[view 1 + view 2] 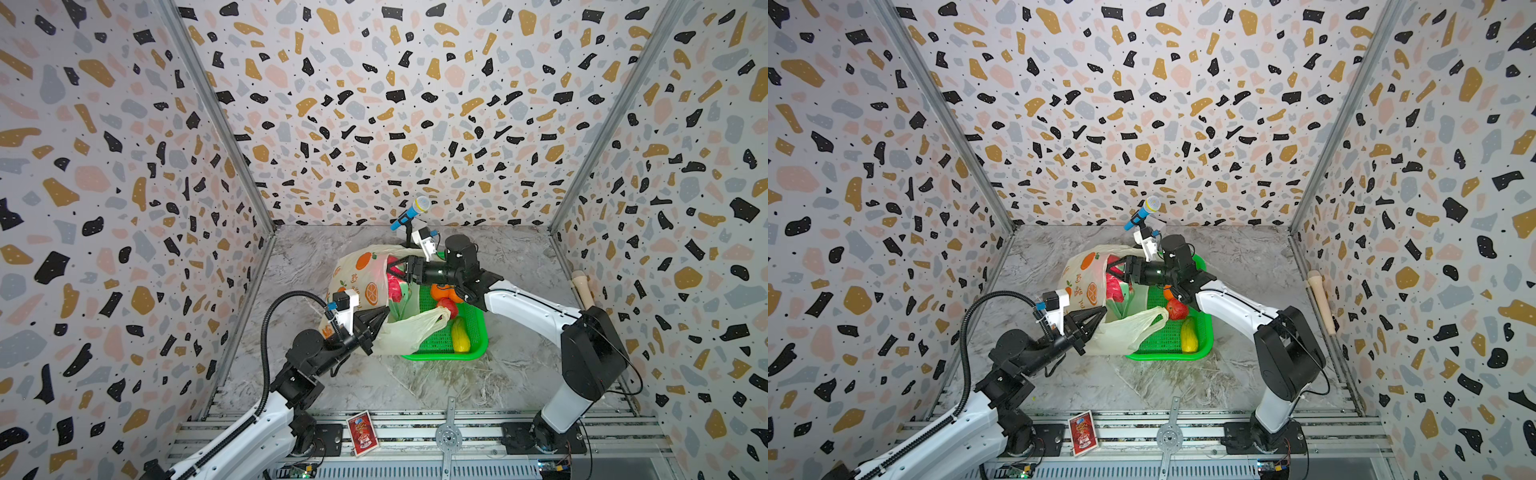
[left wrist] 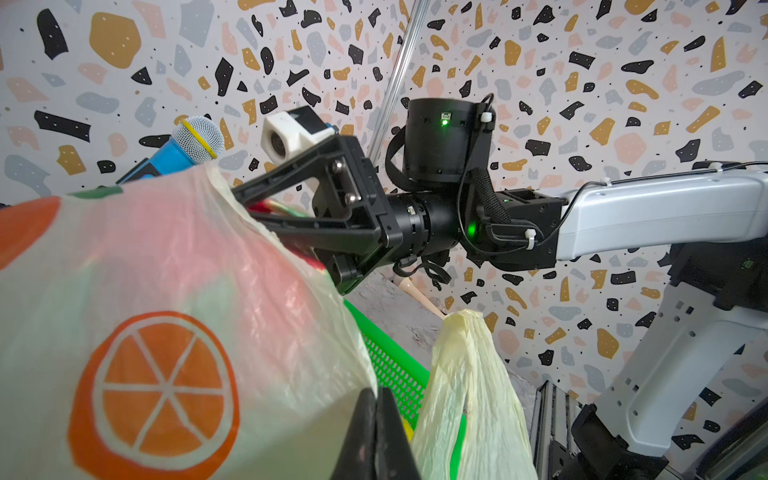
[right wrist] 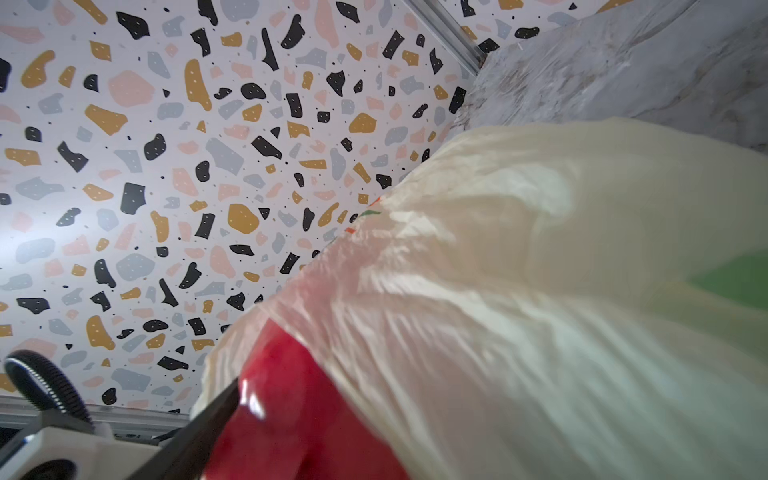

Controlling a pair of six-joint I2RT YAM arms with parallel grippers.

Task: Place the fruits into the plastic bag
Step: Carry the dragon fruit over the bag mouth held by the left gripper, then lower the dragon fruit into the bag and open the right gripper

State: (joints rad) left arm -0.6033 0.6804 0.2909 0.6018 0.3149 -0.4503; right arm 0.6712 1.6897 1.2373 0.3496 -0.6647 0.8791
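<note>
- a blue microphone (image 1: 409, 212) stands behind the green basket (image 1: 476, 332); an orange (image 1: 440, 291), a red apple (image 1: 449, 308) and a mango (image 1: 460, 340) lie in it.
- the plastic bag (image 1: 353, 270) overlaps the basket's left side, with one handle draped to the apple.
- the left gripper (image 1: 385, 311), left of the basket, is pinched on the bag's rim.
- the right gripper (image 1: 392, 270), over the basket's far left corner, has its jaws wide in the bag's mouth, with the dragon fruit (image 1: 397, 291) against them; cannot tell whether it is held.

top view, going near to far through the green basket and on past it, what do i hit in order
yellow-green mango → red apple → orange → blue microphone
</note>
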